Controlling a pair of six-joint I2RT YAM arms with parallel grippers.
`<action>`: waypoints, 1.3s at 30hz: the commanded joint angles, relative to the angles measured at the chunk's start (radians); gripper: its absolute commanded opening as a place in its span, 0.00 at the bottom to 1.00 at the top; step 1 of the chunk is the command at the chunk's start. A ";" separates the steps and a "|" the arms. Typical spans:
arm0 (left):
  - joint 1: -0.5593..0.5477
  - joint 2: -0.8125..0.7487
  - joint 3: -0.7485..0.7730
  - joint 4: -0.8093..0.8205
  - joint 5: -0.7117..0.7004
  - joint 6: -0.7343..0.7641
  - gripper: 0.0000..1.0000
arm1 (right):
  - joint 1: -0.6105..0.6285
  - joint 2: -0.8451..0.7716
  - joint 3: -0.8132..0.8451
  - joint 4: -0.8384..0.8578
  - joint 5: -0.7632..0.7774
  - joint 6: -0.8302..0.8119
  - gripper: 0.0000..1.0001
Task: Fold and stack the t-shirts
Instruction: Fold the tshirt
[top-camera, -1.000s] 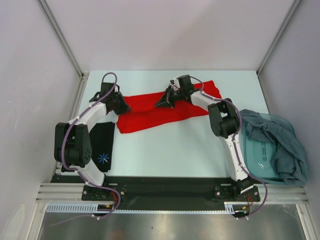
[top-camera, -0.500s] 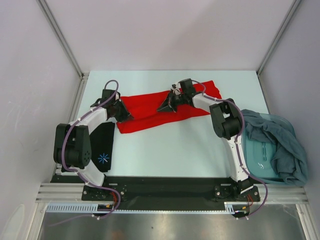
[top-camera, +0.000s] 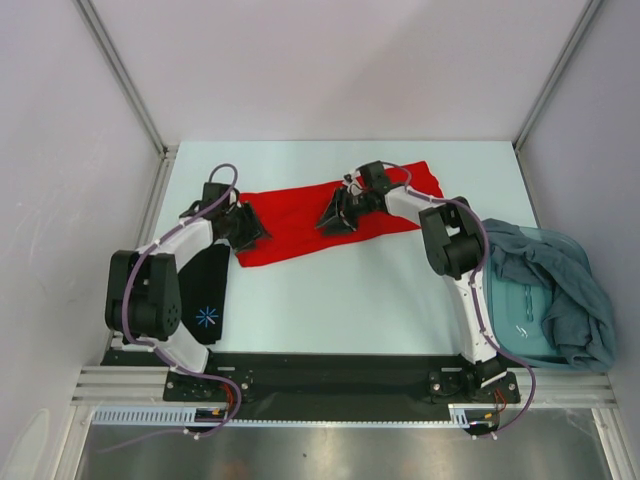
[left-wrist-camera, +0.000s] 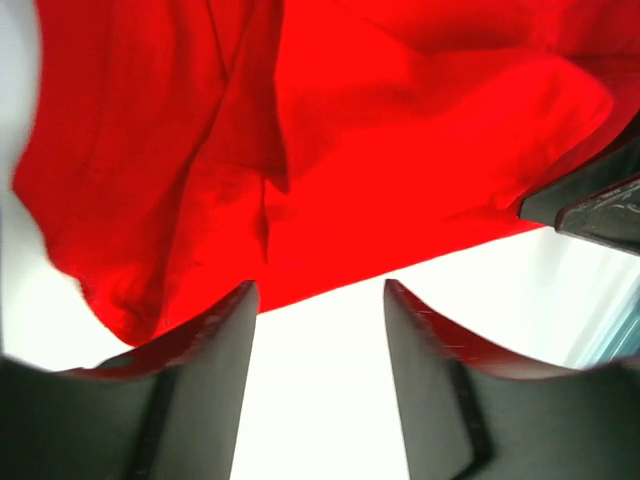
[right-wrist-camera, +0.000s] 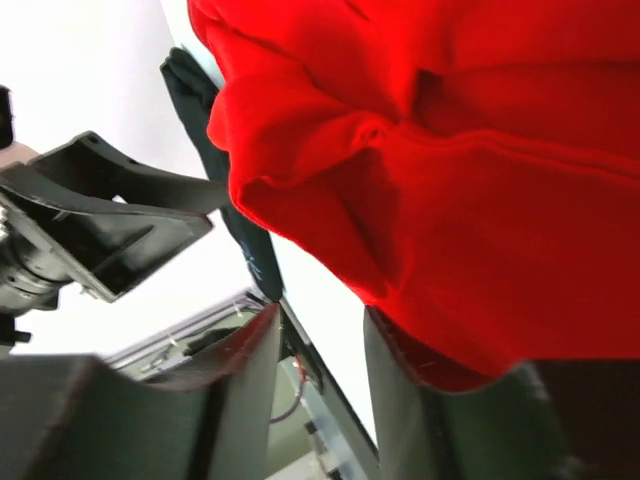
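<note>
Red t-shirt (top-camera: 300, 215) lies folded lengthwise across the far worktop (top-camera: 350, 290), left gripper (left-wrist-camera: 320, 295) and right gripper (right-wrist-camera: 322, 320) each partly open against the cloth, holding nothing. Risk: cloth snagging on either gripper as it lifts could undo the fold.

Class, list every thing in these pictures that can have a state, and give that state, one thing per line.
red t-shirt: folded into a long band, lying on the table
black t-shirt: folded flat, print up
teal-grey t-shirts: crumpled, heaped over the bin
left gripper: open, gap empty
right gripper: open, gap empty
</note>
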 joint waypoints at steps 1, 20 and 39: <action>0.032 -0.053 0.020 0.015 -0.020 0.038 0.60 | -0.014 -0.041 0.076 -0.036 0.008 -0.073 0.48; 0.058 0.280 0.316 -0.013 0.038 0.004 0.60 | -0.029 0.147 0.354 -0.130 0.021 -0.084 0.49; 0.061 0.344 0.340 0.067 0.118 -0.042 0.53 | 0.008 0.162 0.329 0.067 0.047 0.096 0.46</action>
